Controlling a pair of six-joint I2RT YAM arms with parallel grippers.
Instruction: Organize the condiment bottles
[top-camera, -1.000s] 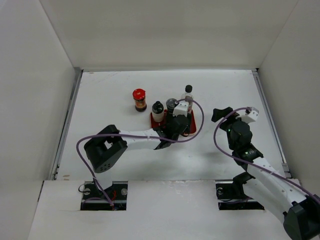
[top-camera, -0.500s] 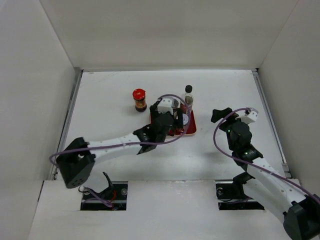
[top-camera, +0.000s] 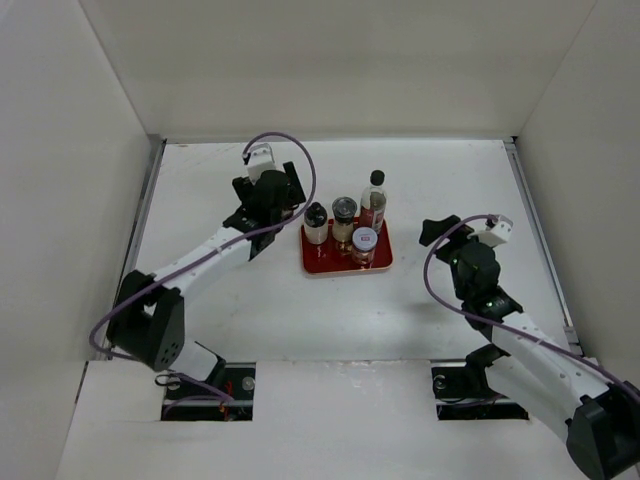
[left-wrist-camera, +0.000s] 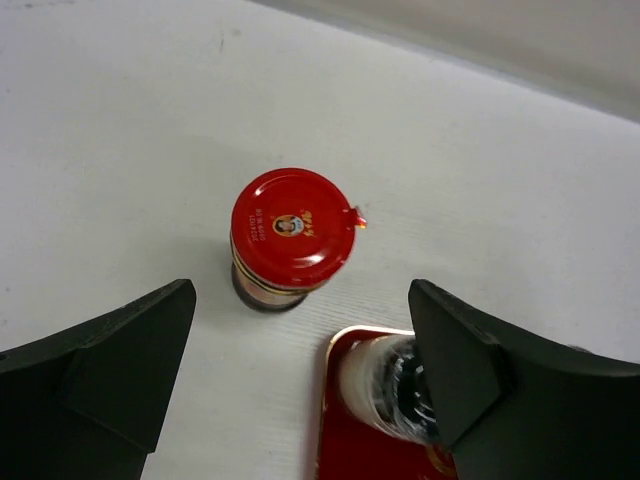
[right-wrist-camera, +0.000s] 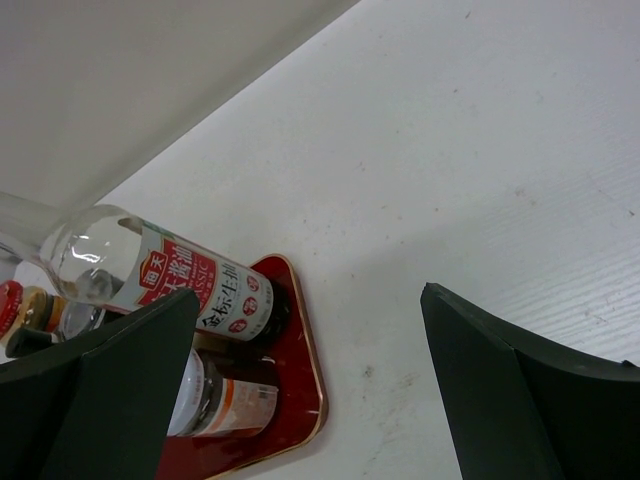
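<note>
We take this to be the last pick. Four of the five bottles already stand on the red tray (top-camera: 330, 268). Only the red-lidded jar (left-wrist-camera: 292, 238) is off it, upright on the bench (top-camera: 450, 180) near the tray's far left corner and not touching it. On the tray we count the black-capped white bottle (top-camera: 316, 222), the amber shaker (top-camera: 344, 214), the tall clear bottle (top-camera: 373, 198) and the silver-lidded jar (top-camera: 364, 241), all close together.

The left gripper (left-wrist-camera: 300, 292) hangs above the jar with its fingers spread wide and nothing in them. In the wrist view the jar sits between the fingers but is not yet enclosed, and the white bottle shows close to the right finger. From above, the wrist hides the jar. The right gripper (top-camera: 440, 230) is likewise spread and empty, well to the right of the tray.

Next, we judge, the left gripper must come down so its fingers straddle the jar below the lid, then close and lift. The tray's near left part looks free to take it. The right finger must not clip the white bottle on the way down.
</note>
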